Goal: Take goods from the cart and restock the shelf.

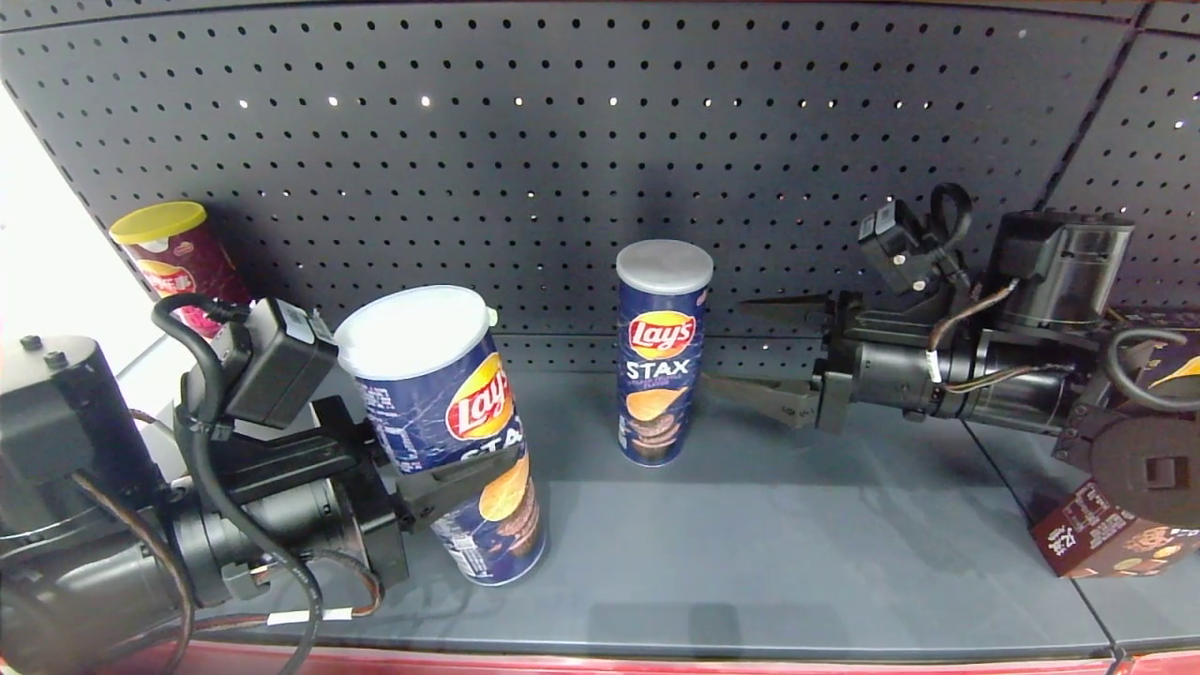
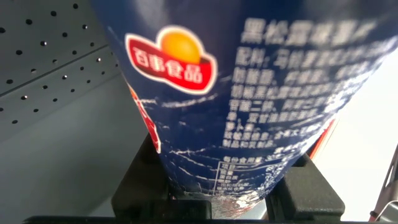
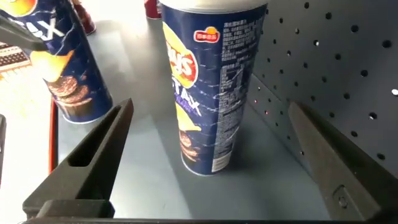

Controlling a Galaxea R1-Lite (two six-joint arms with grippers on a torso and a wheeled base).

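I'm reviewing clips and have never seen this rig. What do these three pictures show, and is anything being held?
This is a two-armed robot restocking a shop shelf. The wide picture comes from a camera on its head. The other two come from cameras on its wrists, looking along the fingers. The left gripper is shut on a blue chip can, held tilted. The right gripper is open, facing a second blue can that stands upright near the pegboard back. A red can with a yellow lid stands at the back left, and a brown box lies at the right.
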